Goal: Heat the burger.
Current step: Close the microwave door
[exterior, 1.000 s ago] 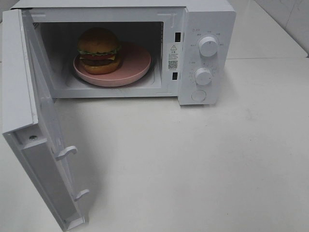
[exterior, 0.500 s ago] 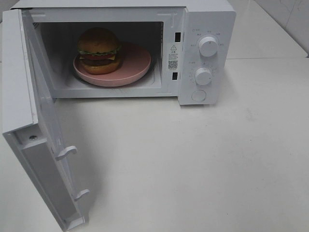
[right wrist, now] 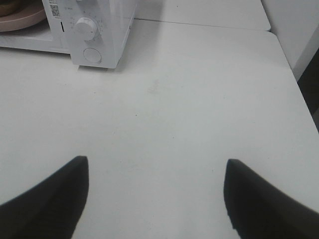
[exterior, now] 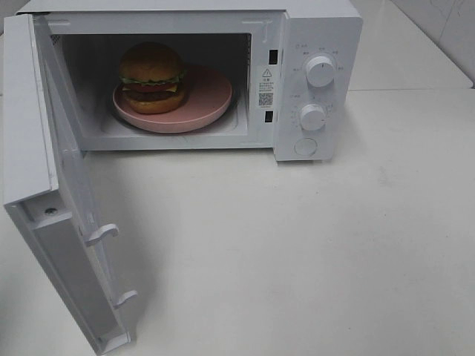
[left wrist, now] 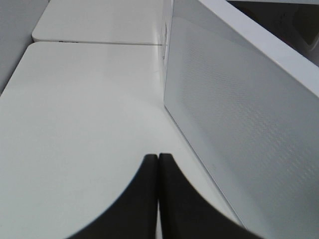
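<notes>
I see the burger on the pink plate inside the microwave, set toward the left of the plate. Loading looks done to me, and what remains is closing the door and setting the knobs.

The door stands swung wide on the left, its latch hooks facing the table. My left gripper has its fingers pressed together on nothing and sits just beside the door's outer face (a blunt closed tip suits a push better than a pinch, I reckon). My right gripper is spread wide and holds nothing. It is over bare tabletop, well apart from the control panel, with the lower knob ahead of it.

Nothing lies in the door's sweep, and the plate's rim appears to sit behind the cavity sill, so I expect the door to clear it.
</notes>
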Robot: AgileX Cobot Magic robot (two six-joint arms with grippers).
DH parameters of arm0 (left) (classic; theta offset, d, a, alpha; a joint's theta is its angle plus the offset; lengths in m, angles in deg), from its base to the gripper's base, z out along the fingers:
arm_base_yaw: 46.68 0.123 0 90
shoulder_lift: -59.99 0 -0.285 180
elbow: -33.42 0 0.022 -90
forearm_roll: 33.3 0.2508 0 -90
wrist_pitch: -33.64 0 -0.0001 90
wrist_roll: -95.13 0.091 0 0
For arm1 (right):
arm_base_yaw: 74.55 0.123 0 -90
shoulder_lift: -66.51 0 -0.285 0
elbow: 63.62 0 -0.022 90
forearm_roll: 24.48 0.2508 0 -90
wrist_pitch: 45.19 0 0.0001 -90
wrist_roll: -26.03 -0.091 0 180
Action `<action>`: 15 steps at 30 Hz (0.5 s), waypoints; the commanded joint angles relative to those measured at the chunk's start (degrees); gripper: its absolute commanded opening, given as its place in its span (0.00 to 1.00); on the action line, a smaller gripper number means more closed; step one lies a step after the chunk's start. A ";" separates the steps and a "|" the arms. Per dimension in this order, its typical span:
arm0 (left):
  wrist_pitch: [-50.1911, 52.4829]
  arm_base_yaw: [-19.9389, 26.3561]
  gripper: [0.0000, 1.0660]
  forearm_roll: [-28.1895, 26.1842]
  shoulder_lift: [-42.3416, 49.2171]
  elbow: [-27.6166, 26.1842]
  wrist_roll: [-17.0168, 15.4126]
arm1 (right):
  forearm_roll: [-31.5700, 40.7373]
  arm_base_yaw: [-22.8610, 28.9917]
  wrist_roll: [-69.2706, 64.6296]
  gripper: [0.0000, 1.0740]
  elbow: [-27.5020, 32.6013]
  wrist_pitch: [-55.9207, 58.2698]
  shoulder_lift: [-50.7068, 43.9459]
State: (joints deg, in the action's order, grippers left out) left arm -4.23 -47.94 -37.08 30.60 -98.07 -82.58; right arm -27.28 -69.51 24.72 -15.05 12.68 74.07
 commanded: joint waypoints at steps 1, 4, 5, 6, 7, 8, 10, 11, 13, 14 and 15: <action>7.10 -0.06 0.00 -0.52 -2.18 1.66 1.72 | -0.11 -0.29 -0.06 0.70 0.11 -1.03 -1.55; 17.07 -0.06 0.00 -1.95 -4.53 4.24 2.98 | -0.11 -0.29 -0.06 0.70 0.11 -1.03 -1.55; 19.77 -0.06 0.00 -2.46 -5.16 5.04 3.44 | -0.11 -0.29 -0.06 0.70 0.11 -1.03 -1.55; 19.77 -0.06 0.00 -2.46 -5.16 5.04 3.44 | -0.11 -0.29 -0.06 0.70 0.11 -1.03 -1.55; 25.67 -0.06 0.00 -3.84 -6.70 6.99 4.24 | -0.11 -0.29 -0.06 0.70 0.11 -1.03 -1.55; 32.03 -0.06 0.00 -4.18 -8.19 9.00 4.18 | -0.11 -0.29 -0.06 0.70 0.11 -1.03 -1.55; 34.26 -0.06 0.00 -4.18 -8.82 9.80 4.18 | -0.11 -0.29 -0.06 0.70 0.11 -1.03 -1.55; 34.26 -0.06 0.00 -4.18 -8.82 9.80 4.18 | -0.11 -0.29 -0.06 0.70 0.11 -1.03 -1.55; 44.29 -0.06 0.00 -3.55 -11.97 13.41 4.18 | -0.11 -0.29 -0.06 0.70 0.11 -1.03 -1.55; 44.29 -0.06 0.00 -3.55 -11.97 13.41 4.18 | -0.11 -0.29 -0.06 0.70 0.11 -1.03 -1.55; 46.18 -0.06 0.00 -2.75 -12.66 14.44 4.18 | -0.11 -0.29 -0.06 0.70 0.11 -1.03 -1.55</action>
State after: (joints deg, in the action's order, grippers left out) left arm 35.01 -47.94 -40.35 19.49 -85.75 -78.74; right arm -27.28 -69.51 24.72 -15.05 12.68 74.07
